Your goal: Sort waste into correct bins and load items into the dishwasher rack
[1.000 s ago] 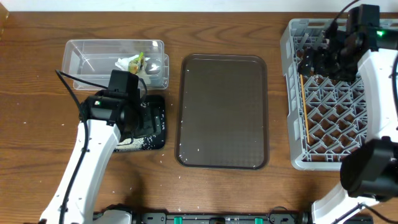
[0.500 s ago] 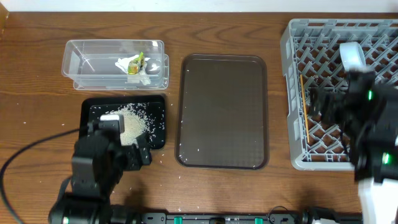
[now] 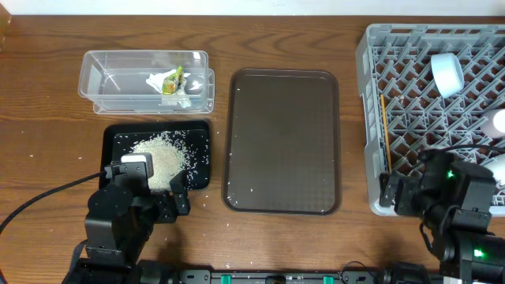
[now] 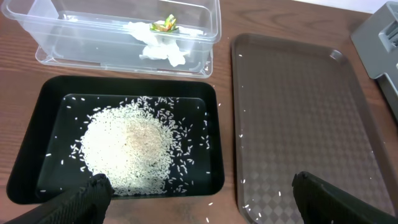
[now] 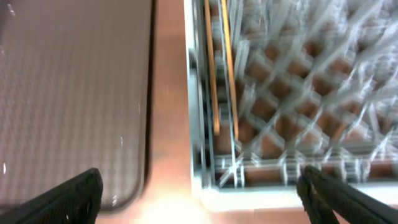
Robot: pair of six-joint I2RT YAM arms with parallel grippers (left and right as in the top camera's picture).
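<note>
The clear tub [image 3: 110, 79] holds the crumpled wrapper [image 3: 168, 81], which also shows in the left wrist view [image 4: 158, 43]. The black tray [image 3: 118, 146] holds a heap of rice [image 3: 158, 156]. My left gripper [image 4: 199, 199] is open and empty, above the table at the black tray's near edge. The grey rack [image 3: 364, 95] holds two chopsticks [image 3: 385, 138] along its left side and a white cup [image 3: 447, 72]. A second white thing shows at the right edge [image 3: 497, 122]. My right gripper [image 5: 199, 193] is open and empty over the rack's near left corner [image 5: 286, 180]. Plate and bowl are not visible.
The dark brown serving tray [image 3: 284, 142] lies between the bins and the rack, with a few stray rice grains near its front left corner [image 4: 249, 199]. A few grains lie on the wood beside the black tray. The left arm's cable trails to the left.
Both arms have pulled back toward the near table edge, the left to the black tray's near edge, the right to the rack's near left corner. The rice heap and the cup now show.
</note>
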